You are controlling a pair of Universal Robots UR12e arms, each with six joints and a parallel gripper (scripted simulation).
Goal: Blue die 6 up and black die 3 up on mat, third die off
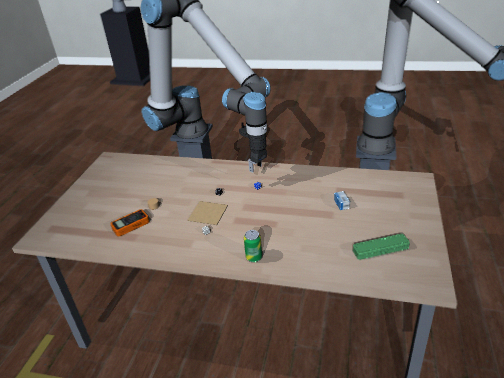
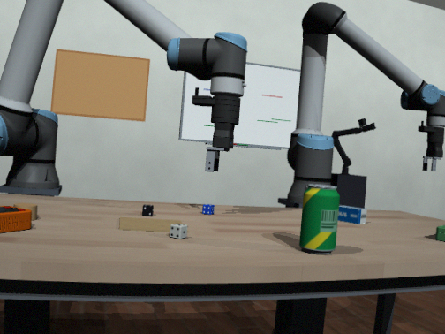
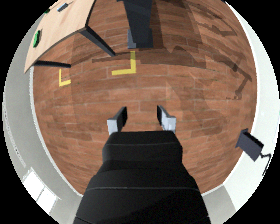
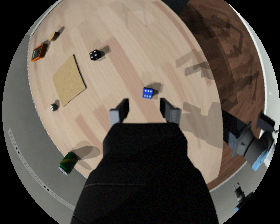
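Observation:
The blue die (image 1: 257, 185) (image 2: 207, 208) (image 4: 148, 93) lies on the bare table, off the mat; its face towards the right wrist camera seems to show six pips. The black die (image 1: 219, 191) (image 2: 147, 210) (image 4: 95, 55) lies behind the tan mat (image 1: 208, 213) (image 2: 146, 224) (image 4: 69, 82); its top number is too small to tell. The white die (image 1: 206, 230) (image 2: 178, 231) (image 4: 54, 107) lies off the mat's front edge. My right gripper (image 2: 212, 160) (image 4: 144, 104) is open and empty above the table, near the blue die. My left gripper (image 2: 429, 163) (image 3: 142, 112) is open, empty and away from the dice.
A green can (image 1: 253, 247) (image 2: 320, 220) stands right of the white die. An orange meter (image 1: 130, 222) and a small wooden cylinder (image 1: 153, 203) lie left of the mat. A blue-white box (image 1: 342, 200) and a green block (image 1: 381, 246) lie at the right.

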